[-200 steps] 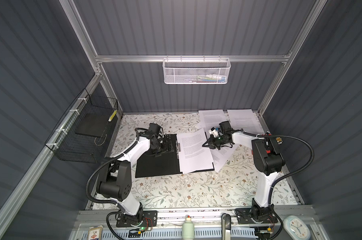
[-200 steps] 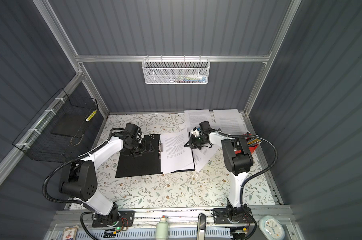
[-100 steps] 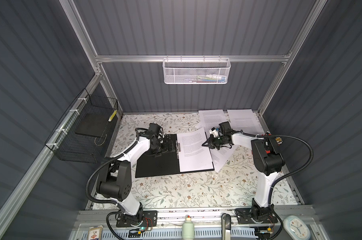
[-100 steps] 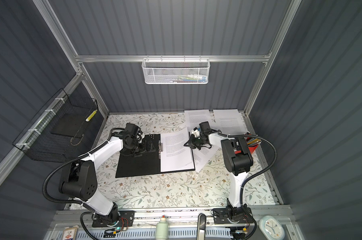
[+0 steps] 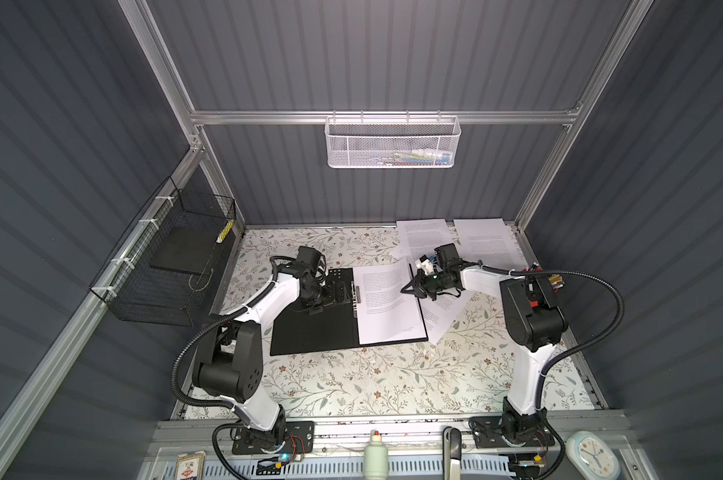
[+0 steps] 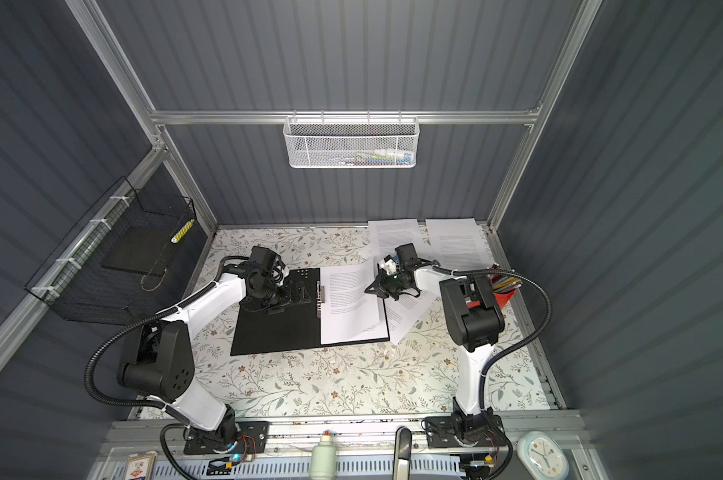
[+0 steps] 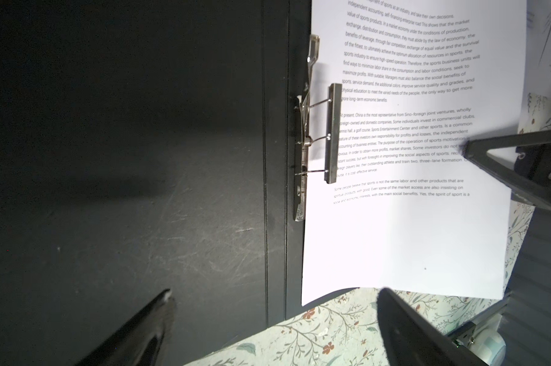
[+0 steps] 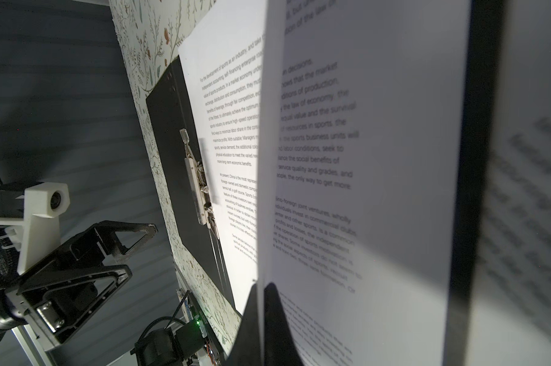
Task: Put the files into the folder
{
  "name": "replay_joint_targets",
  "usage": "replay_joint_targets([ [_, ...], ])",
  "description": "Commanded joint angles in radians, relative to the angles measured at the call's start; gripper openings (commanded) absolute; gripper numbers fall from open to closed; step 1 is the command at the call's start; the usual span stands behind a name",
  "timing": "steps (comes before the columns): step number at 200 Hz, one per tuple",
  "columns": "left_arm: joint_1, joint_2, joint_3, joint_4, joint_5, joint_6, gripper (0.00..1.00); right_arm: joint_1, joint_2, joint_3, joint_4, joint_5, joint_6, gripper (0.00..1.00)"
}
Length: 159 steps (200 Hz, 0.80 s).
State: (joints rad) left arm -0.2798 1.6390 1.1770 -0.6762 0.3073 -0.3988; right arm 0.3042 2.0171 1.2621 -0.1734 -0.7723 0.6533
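The folder [image 5: 310, 328] [image 6: 276, 332] lies open on the table, black inside facing up. One of the files [image 5: 387, 303] [image 7: 410, 237], a white sheet with black text, covers its right half. My right gripper [image 5: 407, 289] [image 8: 261, 286] is shut on that sheet's right edge and holds the edge lifted. The sheet's left edge lies under the raised bar of the metal spine clip [image 7: 332, 133] [image 8: 201, 196]. My left gripper [image 5: 343, 293] [image 7: 275, 293] hovers open over the folder's left half beside the clip, holding nothing. More files [image 5: 424, 237] lie behind and beside the folder.
Loose sheets [image 5: 488, 241] [image 5: 443, 320] lie at the back right and under the folder's right edge. A red pen cup [image 6: 503, 291] stands by the right arm. A black wire basket [image 5: 164, 266] hangs on the left wall and a white mesh basket [image 5: 393, 143] on the back wall.
The held sheet has shifted slightly and now lies squarer on the folder's right half. Neither arm has moved noticeably.
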Motion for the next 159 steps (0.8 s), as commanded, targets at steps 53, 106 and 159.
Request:
replay_joint_targets([
  [53, 0.007, 0.001, -0.002, -0.008, 0.016, 0.017, 1.0, 0.009, -0.018, -0.032, 0.021, 0.006, 0.014, 0.12],
  [106, 0.007, -0.008, 0.012, -0.013, 0.047, 0.017, 1.0, 0.01, -0.041, -0.033, -0.016, 0.037, 0.001, 0.57],
  [159, 0.007, -0.022, 0.05, -0.028, 0.061, 0.027, 1.0, 0.024, -0.088, -0.026, -0.119, 0.129, -0.022, 0.82],
])
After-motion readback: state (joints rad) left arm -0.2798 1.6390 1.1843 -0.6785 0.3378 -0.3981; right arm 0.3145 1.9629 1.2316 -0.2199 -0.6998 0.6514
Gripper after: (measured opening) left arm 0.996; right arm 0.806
